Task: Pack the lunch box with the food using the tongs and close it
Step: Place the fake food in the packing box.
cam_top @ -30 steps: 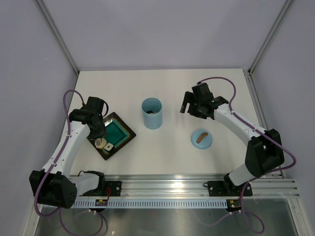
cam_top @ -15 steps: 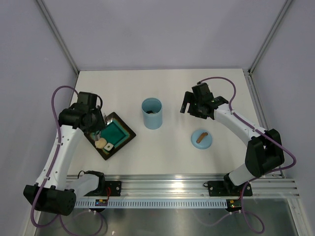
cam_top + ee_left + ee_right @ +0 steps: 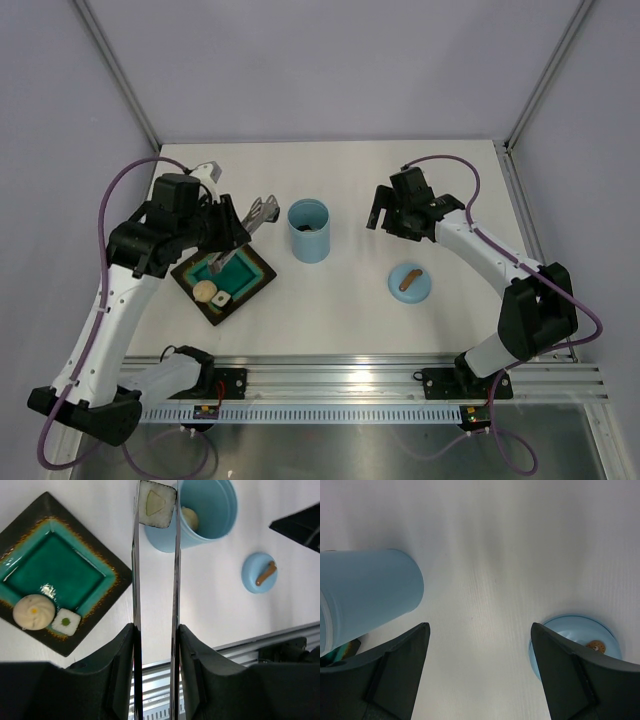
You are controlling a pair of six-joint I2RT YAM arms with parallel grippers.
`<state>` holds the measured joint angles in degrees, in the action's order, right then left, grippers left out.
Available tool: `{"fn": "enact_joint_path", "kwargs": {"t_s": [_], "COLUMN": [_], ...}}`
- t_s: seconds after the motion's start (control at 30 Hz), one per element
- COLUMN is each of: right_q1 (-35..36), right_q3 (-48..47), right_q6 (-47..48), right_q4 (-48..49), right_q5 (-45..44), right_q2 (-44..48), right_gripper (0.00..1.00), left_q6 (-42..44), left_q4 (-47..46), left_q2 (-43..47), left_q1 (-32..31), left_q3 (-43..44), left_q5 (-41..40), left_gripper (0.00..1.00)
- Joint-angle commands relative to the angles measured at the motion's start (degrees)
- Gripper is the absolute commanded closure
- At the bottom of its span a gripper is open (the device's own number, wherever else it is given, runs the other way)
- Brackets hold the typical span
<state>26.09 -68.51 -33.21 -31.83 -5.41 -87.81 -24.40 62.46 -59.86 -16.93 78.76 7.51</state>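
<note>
My left gripper (image 3: 156, 630) (image 3: 228, 236) is shut on the silvery tongs (image 3: 135, 570) (image 3: 257, 214). At their tips the tongs pinch a white square piece of food (image 3: 156, 510) with a pale green centre, raised just left of the rim of the light blue lunch box (image 3: 212, 517) (image 3: 309, 231). A beige piece (image 3: 189, 518) lies inside the box. Its blue lid (image 3: 409, 282) (image 3: 581, 636), with a brown handle, lies on the table to the right. My right gripper (image 3: 479, 630) (image 3: 382, 212) hovers open between box and lid, holding nothing.
The dark square tray (image 3: 102, 587) (image 3: 255, 268) with a teal inside sits left of the box. A round beige bun (image 3: 33, 611) and a small white square (image 3: 65, 622) rest in its near corner. An aluminium rail (image 3: 400, 375) runs along the near edge.
My left arm has risen from the tray and swung right toward the lunch box, carrying the tongs with the white square piece. The right arm has not moved.
</note>
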Motion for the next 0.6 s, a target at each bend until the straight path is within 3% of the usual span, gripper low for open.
{"fn": "enact_joint_path", "kwargs": {"t_s": [0.0,0.4,0.57], "right_q1": [0.46,0.37,0.46], "right_q3": [-2.86,-1.28,-1.01], "right_q6": [0.16,-0.36,-0.45], "right_q4": [-0.68,-0.95,-0.42], "right_q5": [-1.71,-2.77,-2.50], "right_q2": [2.12,3.00,2.65], "right_gripper": [0.10,0.10,0.10], "left_q6": [-0.03,-0.12,-0.73], "left_q4": [-6.81,-13.32,-15.17], "left_q2": [-0.09,-2.81,-4.65], "left_q1": [-4.51,-8.38,-8.47], "left_q3": [3.06,1.75,0.43], "left_q5": [2.25,4.97,5.59], "left_gripper": [0.77,0.76,0.69]}}
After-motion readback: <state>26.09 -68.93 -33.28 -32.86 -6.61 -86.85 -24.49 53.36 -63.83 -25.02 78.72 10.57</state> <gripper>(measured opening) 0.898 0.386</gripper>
